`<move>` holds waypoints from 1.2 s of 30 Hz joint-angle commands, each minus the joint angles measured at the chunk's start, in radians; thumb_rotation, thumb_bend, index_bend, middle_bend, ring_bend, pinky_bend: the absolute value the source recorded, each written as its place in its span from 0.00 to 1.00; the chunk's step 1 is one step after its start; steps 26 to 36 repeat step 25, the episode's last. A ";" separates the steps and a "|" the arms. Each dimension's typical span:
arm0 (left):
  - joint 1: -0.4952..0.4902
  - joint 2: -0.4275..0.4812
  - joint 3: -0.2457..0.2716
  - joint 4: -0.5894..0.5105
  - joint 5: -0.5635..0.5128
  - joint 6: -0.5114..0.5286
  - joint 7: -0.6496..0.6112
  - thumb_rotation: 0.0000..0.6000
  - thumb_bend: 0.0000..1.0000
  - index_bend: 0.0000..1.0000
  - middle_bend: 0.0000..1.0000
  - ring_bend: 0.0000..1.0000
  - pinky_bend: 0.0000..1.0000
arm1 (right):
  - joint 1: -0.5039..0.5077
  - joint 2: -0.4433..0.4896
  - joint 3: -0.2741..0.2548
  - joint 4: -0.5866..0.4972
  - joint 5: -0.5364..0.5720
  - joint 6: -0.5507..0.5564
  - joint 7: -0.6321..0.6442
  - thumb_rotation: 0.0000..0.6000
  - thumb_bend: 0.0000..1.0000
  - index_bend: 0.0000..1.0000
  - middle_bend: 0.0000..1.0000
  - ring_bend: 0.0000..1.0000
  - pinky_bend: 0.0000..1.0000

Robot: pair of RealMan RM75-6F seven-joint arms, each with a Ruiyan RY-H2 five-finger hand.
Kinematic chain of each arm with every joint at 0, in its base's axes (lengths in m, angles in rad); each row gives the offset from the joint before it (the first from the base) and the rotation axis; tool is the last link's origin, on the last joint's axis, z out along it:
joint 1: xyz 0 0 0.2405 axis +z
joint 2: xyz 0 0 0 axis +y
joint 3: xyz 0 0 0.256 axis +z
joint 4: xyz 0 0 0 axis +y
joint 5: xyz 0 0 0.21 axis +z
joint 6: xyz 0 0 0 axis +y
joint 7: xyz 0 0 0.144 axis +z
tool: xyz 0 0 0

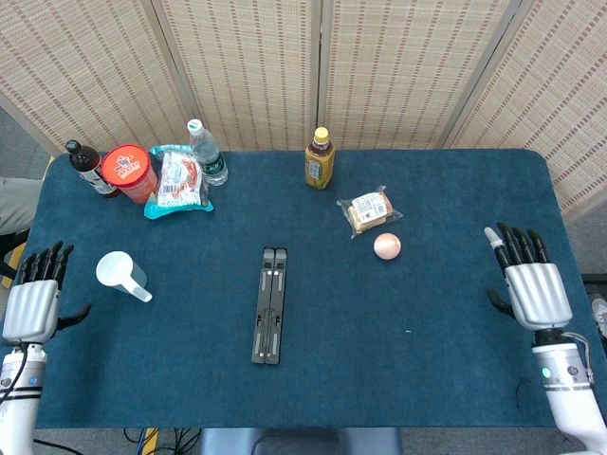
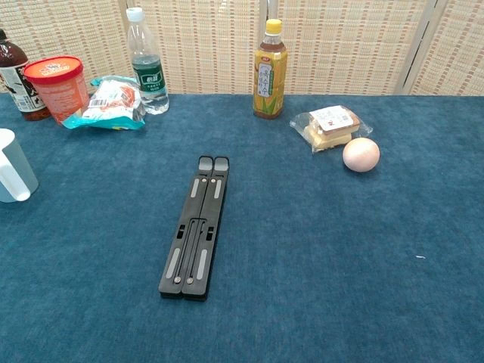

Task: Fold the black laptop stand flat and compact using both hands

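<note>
**A:** where's the laptop stand (image 1: 270, 305) at?

**B:** lying flat mid-table on the blue cloth (image 1: 455, 360), both halves pressed together into one narrow bar. Nothing touches it.

**A:** and the hands?

**B:** left hand (image 1: 30, 301) sits at the left edge near the white cup (image 1: 121, 274), right hand (image 1: 531, 284) at the right edge. Both palm-down, fingers spread wide, holding nothing.

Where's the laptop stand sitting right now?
The laptop stand lies folded flat near the middle of the table in both views, apart from both hands, with the white cup to its left and the egg up to its right.
</note>
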 commanded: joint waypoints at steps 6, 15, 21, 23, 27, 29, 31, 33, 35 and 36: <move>0.060 -0.006 0.047 -0.116 0.091 0.092 0.093 1.00 0.18 0.00 0.00 0.00 0.00 | -0.147 -0.025 -0.006 -0.046 -0.038 0.111 -0.028 1.00 0.18 0.00 0.06 0.00 0.00; 0.093 -0.011 0.057 -0.151 0.140 0.131 0.120 1.00 0.18 0.00 0.00 0.00 0.00 | -0.215 -0.033 0.004 -0.066 -0.094 0.128 -0.041 1.00 0.18 0.00 0.06 0.00 0.00; 0.114 -0.015 0.053 -0.149 0.169 0.156 0.109 1.00 0.18 0.00 0.00 0.00 0.00 | -0.238 -0.032 0.026 -0.069 -0.115 0.111 -0.036 1.00 0.18 0.00 0.06 0.00 0.00; 0.117 -0.014 0.051 -0.151 0.168 0.153 0.108 1.00 0.18 0.00 0.00 0.00 0.00 | -0.243 -0.032 0.032 -0.069 -0.118 0.103 -0.036 1.00 0.17 0.00 0.06 0.00 0.00; 0.120 -0.015 0.048 -0.149 0.167 0.150 0.104 1.00 0.18 0.00 0.00 0.00 0.00 | -0.248 -0.032 0.038 -0.070 -0.122 0.095 -0.036 1.00 0.17 0.00 0.06 0.00 0.00; 0.120 -0.015 0.048 -0.149 0.167 0.150 0.104 1.00 0.18 0.00 0.00 0.00 0.00 | -0.248 -0.032 0.038 -0.070 -0.122 0.095 -0.036 1.00 0.17 0.00 0.06 0.00 0.00; 0.120 -0.015 0.048 -0.149 0.167 0.150 0.104 1.00 0.18 0.00 0.00 0.00 0.00 | -0.248 -0.032 0.038 -0.070 -0.122 0.095 -0.036 1.00 0.17 0.00 0.06 0.00 0.00; 0.120 -0.015 0.048 -0.149 0.167 0.150 0.104 1.00 0.18 0.00 0.00 0.00 0.00 | -0.248 -0.032 0.038 -0.070 -0.122 0.095 -0.036 1.00 0.17 0.00 0.06 0.00 0.00; 0.120 -0.015 0.048 -0.149 0.167 0.150 0.104 1.00 0.18 0.00 0.00 0.00 0.00 | -0.248 -0.032 0.038 -0.070 -0.122 0.095 -0.036 1.00 0.17 0.00 0.06 0.00 0.00; 0.120 -0.015 0.048 -0.149 0.167 0.150 0.104 1.00 0.18 0.00 0.00 0.00 0.00 | -0.248 -0.032 0.038 -0.070 -0.122 0.095 -0.036 1.00 0.17 0.00 0.06 0.00 0.00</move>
